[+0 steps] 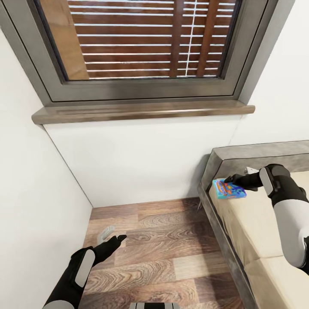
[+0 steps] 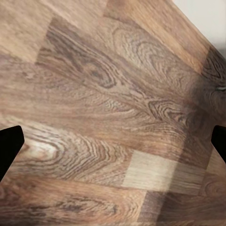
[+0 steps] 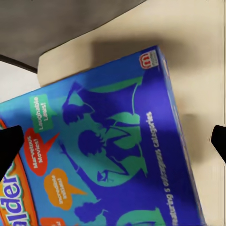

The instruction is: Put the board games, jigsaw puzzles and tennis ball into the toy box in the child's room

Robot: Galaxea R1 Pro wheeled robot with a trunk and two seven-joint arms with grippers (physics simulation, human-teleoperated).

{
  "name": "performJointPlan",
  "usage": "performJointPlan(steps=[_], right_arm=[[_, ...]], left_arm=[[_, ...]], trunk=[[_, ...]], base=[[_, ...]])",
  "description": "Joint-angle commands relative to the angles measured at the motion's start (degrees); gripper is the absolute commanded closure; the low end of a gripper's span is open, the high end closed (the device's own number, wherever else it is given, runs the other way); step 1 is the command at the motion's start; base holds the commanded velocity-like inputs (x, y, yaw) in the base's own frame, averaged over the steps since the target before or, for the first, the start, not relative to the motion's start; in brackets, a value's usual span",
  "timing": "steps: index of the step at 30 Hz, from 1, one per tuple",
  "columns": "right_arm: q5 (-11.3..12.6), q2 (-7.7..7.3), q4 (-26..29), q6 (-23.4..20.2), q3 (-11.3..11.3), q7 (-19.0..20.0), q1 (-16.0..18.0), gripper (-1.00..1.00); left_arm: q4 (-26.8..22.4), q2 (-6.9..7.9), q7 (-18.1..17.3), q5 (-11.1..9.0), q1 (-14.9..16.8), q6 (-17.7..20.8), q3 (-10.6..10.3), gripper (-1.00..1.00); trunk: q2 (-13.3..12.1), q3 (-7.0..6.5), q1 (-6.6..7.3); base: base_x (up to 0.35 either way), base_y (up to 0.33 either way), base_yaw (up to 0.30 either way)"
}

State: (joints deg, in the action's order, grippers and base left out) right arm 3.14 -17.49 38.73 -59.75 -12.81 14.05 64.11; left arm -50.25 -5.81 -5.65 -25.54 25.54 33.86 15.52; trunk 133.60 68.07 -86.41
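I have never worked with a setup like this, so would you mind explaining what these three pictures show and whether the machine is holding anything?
This is a simulated two-armed robot. The large picture comes from its head camera, looking down at a brown wooden floor, a window and a beige bed. The other two come from cameras near each gripper. The left gripper hangs over bare floor, holding nothing, its dark fingertips wide apart at the picture's edges. The right gripper reaches over a flat blue board game box lying on the bed's corner near the grey headboard. Its fingers are spread wide above the box, so nothing is gripped yet.
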Motion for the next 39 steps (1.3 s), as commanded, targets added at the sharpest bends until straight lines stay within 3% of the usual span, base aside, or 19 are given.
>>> performJointPlan(steps=[1, 23, 31, 39], right_arm=[[0.33, -0.07, 0.03, -0.25, -0.1, -0.12, 0.02, -1.0], [0.29, -0.57, 0.06, -0.25, -0.18, -0.09, 0.05, -1.0], [0.53, -2.46, 0.46, -0.25, -0.67, -0.03, 0.05, -1.0], [0.69, -3.4, 0.64, -0.25, -0.94, 0.0, 0.11, -1.0]], left_arm=[[-0.05, -0.08, -0.24, -0.04, 0.04, 0.42, 0.3, -1.0], [-0.05, -0.08, -0.24, -0.04, 0.04, 0.42, 0.3, -1.0], [-0.03, -0.08, -0.24, -0.04, 0.04, 0.42, 0.3, -1.0], [-0.02, -0.08, -0.24, -0.04, 0.04, 0.42, 0.3, -1.0]], trunk=[[0.02, 0.05, 0.01], [0.02, 0.05, 0.01], [0.02, 0.05, 0.01], [0.02, 0.05, 0.01]], base=[[0.0, 0.0, 0.004], [0.0, 0.0, 0.001], [0.0, 0.0, 0.0], [0.0, 0.0, 0.0]])
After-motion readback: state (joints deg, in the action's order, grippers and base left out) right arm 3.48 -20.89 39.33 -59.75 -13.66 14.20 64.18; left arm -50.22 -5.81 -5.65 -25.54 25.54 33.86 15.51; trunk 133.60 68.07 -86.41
